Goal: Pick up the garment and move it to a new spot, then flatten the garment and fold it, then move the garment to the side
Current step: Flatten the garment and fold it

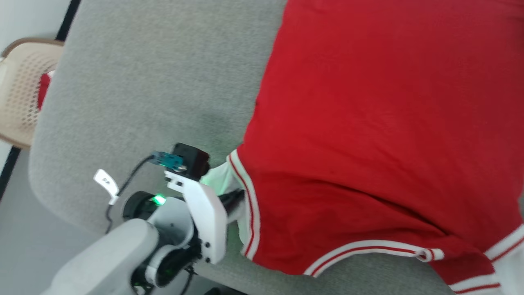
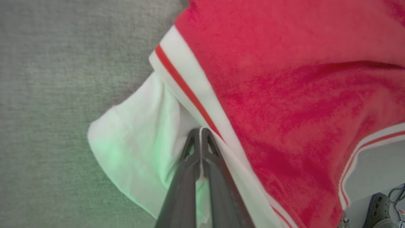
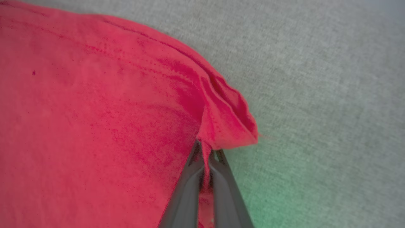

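The garment (image 1: 368, 123), a bright red shirt with white sleeves and red-striped white bands, lies spread over the right of a grey fabric surface (image 1: 155, 90). At the lower left of the head view my left gripper (image 1: 237, 198) reaches into the shirt's white edge. In the left wrist view the left gripper (image 2: 200, 131) is shut on the garment (image 2: 284, 95), pinching white fabric beside the striped band. In the right wrist view my right gripper (image 3: 205, 148) is shut on a bunched red corner of the garment (image 3: 95, 110), with red cloth caught between the fingers.
A beige perforated plastic basket (image 1: 20, 94) stands off the surface's left edge, with something red in it. Bare grey surface (image 3: 316, 79) lies beyond the shirt's corner. Pale floor (image 1: 24, 237) shows at the lower left.
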You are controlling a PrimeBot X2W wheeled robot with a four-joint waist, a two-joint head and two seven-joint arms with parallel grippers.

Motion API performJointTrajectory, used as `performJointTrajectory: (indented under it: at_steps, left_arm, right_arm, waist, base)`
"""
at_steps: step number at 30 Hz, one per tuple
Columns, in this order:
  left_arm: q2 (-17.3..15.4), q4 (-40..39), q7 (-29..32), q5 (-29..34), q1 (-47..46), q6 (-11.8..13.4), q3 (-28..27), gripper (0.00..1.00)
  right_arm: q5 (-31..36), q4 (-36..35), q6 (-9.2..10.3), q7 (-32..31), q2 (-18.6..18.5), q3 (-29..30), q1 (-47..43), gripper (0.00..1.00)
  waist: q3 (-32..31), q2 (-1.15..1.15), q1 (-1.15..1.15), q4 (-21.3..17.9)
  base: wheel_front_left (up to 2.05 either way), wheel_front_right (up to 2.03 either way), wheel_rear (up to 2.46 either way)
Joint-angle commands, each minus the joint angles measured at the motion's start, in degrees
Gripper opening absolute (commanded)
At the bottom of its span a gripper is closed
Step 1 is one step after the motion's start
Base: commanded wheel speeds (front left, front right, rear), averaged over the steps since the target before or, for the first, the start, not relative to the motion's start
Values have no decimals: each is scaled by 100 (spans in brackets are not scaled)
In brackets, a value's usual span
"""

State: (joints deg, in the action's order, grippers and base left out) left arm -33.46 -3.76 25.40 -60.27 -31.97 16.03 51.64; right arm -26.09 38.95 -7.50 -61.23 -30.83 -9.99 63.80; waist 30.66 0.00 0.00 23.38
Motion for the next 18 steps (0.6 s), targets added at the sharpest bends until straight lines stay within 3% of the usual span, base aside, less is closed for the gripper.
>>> performJointTrajectory:
  at_steps: [1, 10, 18]
  left_arm:
    - [-98, 119, -52, -24, 41, 27, -83, 0]
    - [-538, 79, -158, -188, 260, 185, -380, 0]
    - [-909, -133, -117, -242, 454, 372, -540, 0]
  right_arm:
    - [-186, -62, 1, -150, -22, -255, -489, 0]
    - [-1331, -2108, 1, -78, -635, -794, -1216, 0]
    - [-1977, -4039, 2, -356, -885, -485, -2775, 0]
  waist:
    - [-105, 0, 0, -171]
    - [-483, 0, 0, -869]
    - [-778, 0, 0, -1384]
  base:
    - [0, 0, 0]
    - [0, 0, 0]
    - [0, 0, 0]
